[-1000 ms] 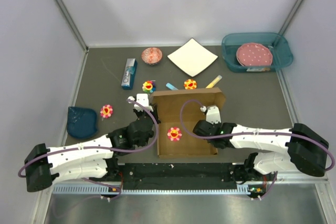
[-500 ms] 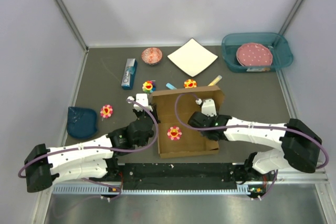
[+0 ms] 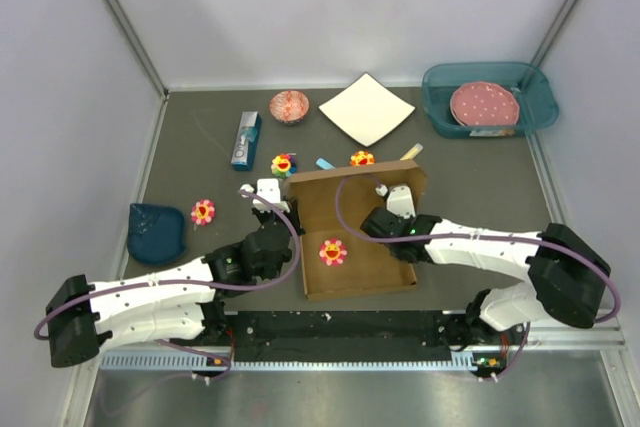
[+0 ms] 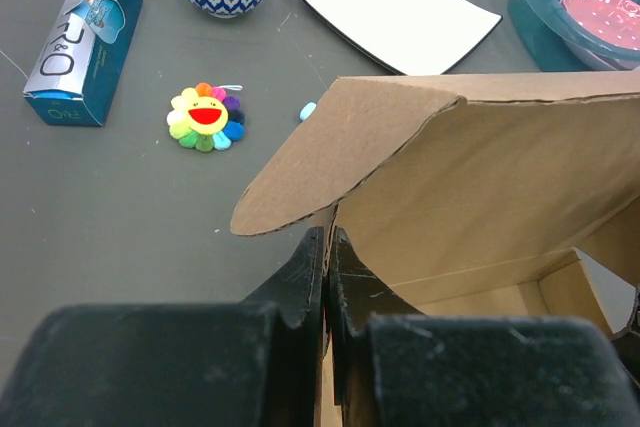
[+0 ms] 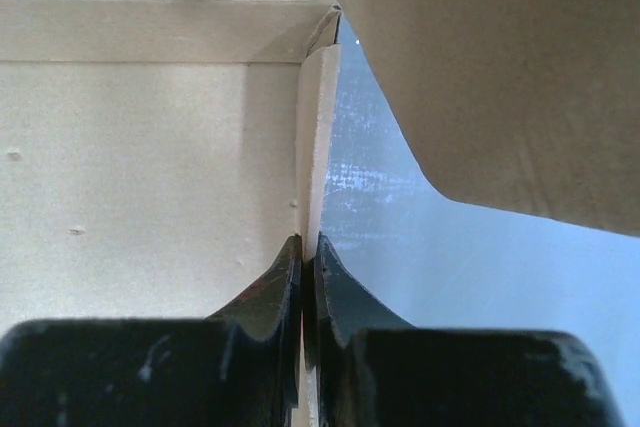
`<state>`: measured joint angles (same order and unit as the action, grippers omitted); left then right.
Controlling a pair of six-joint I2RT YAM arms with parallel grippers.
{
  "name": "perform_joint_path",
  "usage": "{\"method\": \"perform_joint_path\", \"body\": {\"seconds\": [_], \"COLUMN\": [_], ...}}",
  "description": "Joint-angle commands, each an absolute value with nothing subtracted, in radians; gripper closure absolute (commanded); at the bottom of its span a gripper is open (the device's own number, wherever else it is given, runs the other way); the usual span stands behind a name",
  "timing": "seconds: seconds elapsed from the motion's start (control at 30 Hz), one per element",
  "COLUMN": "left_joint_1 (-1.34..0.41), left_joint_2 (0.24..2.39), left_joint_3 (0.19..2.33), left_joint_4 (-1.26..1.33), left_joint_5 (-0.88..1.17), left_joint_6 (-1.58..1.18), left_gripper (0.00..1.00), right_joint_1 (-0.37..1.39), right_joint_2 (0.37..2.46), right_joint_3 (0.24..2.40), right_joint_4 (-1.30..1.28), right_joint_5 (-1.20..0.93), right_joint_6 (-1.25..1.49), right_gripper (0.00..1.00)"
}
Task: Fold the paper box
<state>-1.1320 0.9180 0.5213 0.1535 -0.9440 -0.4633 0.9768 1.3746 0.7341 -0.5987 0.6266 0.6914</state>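
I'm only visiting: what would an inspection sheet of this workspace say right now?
Surface: dark grey table, matte.
Job's things: brown cardboard paper box, partly folded, walls raised, pink flower toy inside.
Clutter: white square plate, red patterned bowl, blue carton, teal tray holding pink dotted plates, dark blue pouch.
Grippers: left gripper shut on the box's left wall; right gripper shut on its right wall.
Cables: purple cables loop over both arms.
Surroundings: pale walls.

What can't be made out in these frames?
Top view: grip points on the paper box, covered by both wrists.
Left wrist: most of box floor, behind left gripper and flap.
Right wrist: other table items, blocked by cardboard around right gripper.
Top view: blue carton print, too small.
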Motion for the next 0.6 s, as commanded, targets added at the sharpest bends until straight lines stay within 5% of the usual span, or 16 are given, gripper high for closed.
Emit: {"method": "perform_joint_path", "body": {"seconds": [0.0, 0.17, 0.23, 0.33, 0.57], "left_joint_1": [-1.135, -1.137, -1.137, -1.137, -1.137], "left_joint_2": [0.917, 0.917, 0.919, 0.920, 0.917], "left_joint_3": [0.499, 0.492, 0.492, 0.492, 0.492], "left_joint_4": [0.138, 0.146, 0.147, 0.141, 0.141], "left_joint_5": [-0.905, -0.905, -0.902, -0.900, -0.904], "left_joint_6": [-0.468, -0.469, -0.471, -0.474, -0.471], "left_gripper": [1.00, 1.00, 1.00, 1.00, 1.00], "right_joint_1": [0.973, 0.962, 0.959, 0.959, 0.945], "right_joint_2": [1.382, 1.359, 1.364, 1.370, 1.391], "right_joint_3": [0.660, 0.637, 0.638, 0.647, 0.683], "right_joint_4": [-0.534, -0.534, -0.534, -0.534, -0.534], "right_joint_5": [0.554, 0.537, 0.531, 0.532, 0.552], "right_joint_6": [0.741, 0.756, 0.767, 0.773, 0.759], "right_gripper": [1.00, 0.96, 0.76, 0.61, 0.54]}}
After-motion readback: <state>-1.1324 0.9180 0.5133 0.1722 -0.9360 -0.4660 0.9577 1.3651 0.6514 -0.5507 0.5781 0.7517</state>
